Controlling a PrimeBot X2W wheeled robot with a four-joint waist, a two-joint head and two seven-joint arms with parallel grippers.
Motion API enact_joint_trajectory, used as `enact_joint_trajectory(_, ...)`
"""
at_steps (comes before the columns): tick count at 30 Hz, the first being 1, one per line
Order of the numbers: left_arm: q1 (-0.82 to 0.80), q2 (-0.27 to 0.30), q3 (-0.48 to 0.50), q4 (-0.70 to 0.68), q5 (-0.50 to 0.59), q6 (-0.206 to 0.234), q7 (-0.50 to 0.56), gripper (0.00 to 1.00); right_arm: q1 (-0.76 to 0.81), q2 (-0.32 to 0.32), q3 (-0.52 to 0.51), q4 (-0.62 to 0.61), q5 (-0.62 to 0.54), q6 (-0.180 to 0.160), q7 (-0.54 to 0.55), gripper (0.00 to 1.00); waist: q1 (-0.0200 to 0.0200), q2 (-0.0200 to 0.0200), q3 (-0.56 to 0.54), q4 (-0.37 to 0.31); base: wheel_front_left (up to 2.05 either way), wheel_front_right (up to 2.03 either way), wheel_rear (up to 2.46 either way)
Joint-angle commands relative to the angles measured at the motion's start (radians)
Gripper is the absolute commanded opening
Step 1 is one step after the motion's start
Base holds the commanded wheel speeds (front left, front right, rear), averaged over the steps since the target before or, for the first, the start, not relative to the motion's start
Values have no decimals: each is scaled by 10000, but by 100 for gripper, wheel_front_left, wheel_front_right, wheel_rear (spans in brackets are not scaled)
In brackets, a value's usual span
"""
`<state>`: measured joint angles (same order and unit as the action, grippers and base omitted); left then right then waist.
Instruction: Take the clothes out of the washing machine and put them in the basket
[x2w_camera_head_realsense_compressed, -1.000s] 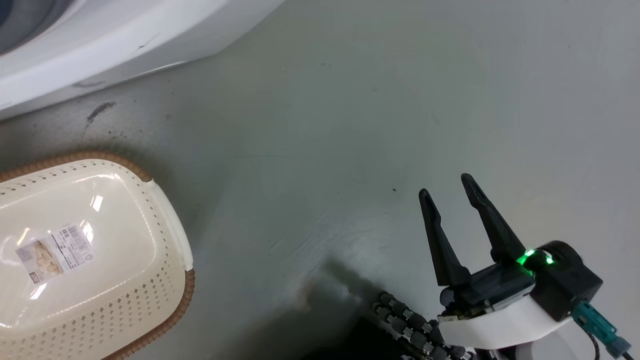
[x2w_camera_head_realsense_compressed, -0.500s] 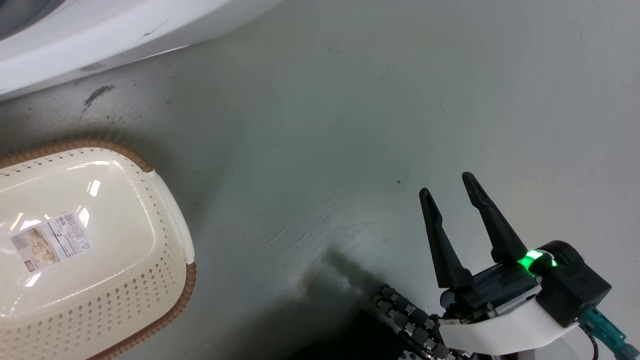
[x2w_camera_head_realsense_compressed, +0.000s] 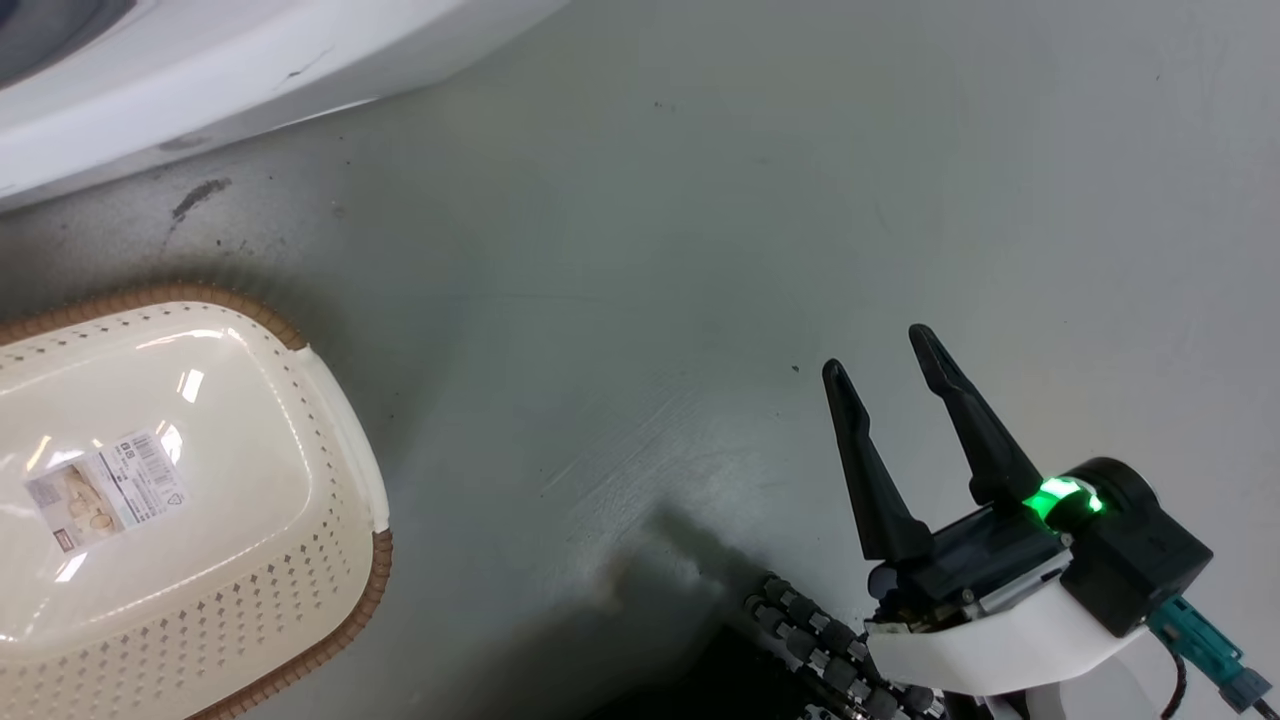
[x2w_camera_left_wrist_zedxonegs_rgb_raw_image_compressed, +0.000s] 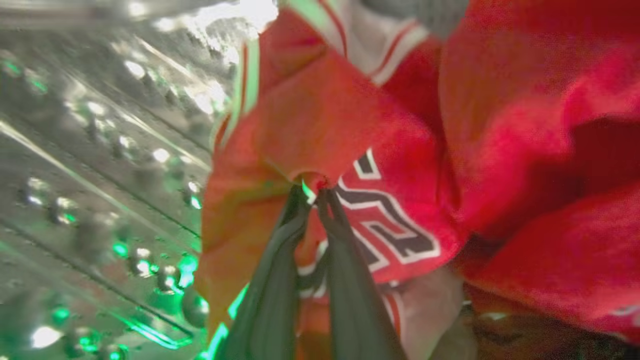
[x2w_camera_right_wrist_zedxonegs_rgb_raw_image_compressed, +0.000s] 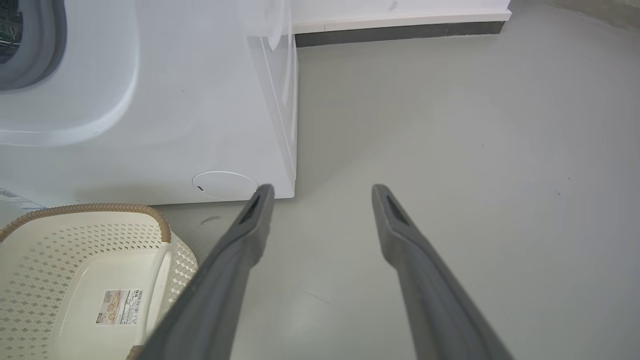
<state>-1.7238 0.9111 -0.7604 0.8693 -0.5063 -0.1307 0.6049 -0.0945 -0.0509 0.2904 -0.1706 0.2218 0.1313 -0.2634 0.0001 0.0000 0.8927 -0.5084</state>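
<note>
Head view first: what differs from a second ago?
— Camera has drifted a little; floor (x2w_camera_head_realsense_compressed: 700, 200) and basket (x2w_camera_head_realsense_compressed: 378, 575) shifted together in frame. My right pincer (x2w_camera_head_realsense_compressed: 873, 348) sits slightly higher and further left, fingers apart as before, holding nothing, green light (x2w_camera_head_realsense_compressed: 1065, 495) lit at its wrist.

And the left?
— Left wrist view: my left pincer (x2w_camera_left_wrist_zedxonegs_rgb_raw_image_compressed: 312, 190) is clamped on a fold of the jersey (x2w_camera_left_wrist_zedxonegs_rgb_raw_image_compressed: 310, 120), inside the steel drum (x2w_camera_left_wrist_zedxonegs_rgb_raw_image_compressed: 100, 175). Plain red cloth (x2w_camera_left_wrist_zedxonegs_rgb_raw_image_compressed: 525, 125) lies bunched against the jersey, on that view's right.

Surroundings?
— Basket stands on the floor just before the washing machine (x2w_camera_right_wrist_zedxonegs_rgb_raw_image_compressed: 175, 125), left of the right pincer and well apart from it. Dark smudge (x2w_camera_head_realsense_compressed: 200, 192) on the floor between basket and machine.

Any writing?
— Sticker (x2w_camera_head_realsense_compressed: 105, 490) on the basket bottom carries a barcode; print too small to read. Jersey lettering (x2w_camera_left_wrist_zedxonegs_rgb_raw_image_compressed: 395, 225) is black edged white, partly hidden behind my fingers; I cannot read it.
</note>
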Motion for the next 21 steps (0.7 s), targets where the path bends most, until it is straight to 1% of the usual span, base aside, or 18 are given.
enact_joint_trajectory(1,-76,125,-127,-26,-55,11,-362,0,-197,11,12,29,30,-10,-21,100,-1,0,-185,-72,0,0,0)
enact_joint_trajectory(4,186,290,-255,91,65,13,-1110,0,-364,11,-40,152,146,-10,-21,100,-1,0,-437,-130,0,0,0)
enact_joint_trajectory(6,379,101,-193,216,-50,74,-1672,0,-450,11,-183,226,75,-10,-19,100,-1,0,-620,47,0,0,0)
enact_joint_trajectory(7,379,101,-193,216,-50,74,-1672,0,-450,11,-183,226,75,-10,-19,100,-1,0,-620,47,0,0,0)
enact_joint_trajectory(8,734,-159,-155,381,-190,78,-2259,0,-497,11,-337,295,-36,-9,-21,100,-1,0,-887,282,0,0,0)
enact_joint_trajectory(9,734,-159,-155,381,-190,78,-2259,0,-497,11,-337,295,-36,-9,-21,100,-1,0,-887,282,0,0,0)
enact_joint_trajectory(11,1009,-370,-83,519,-382,102,-2860,0,-488,8,-456,373,-157,-10,-21,100,-1,0,-1169,495,0,0,0)
enact_joint_trajectory(16,2192,-1313,133,1005,-883,349,-4555,0,-509,4,-828,620,-472,-9,-21,100,-1,0,-2004,1105,0,0,0)
enact_joint_trajectory(21,3418,-2045,131,1295,-1136,445,-6128,0,-321,3,-1194,831,-824,-9,-19,100,-1,0,-2996,1651,0,0,0)
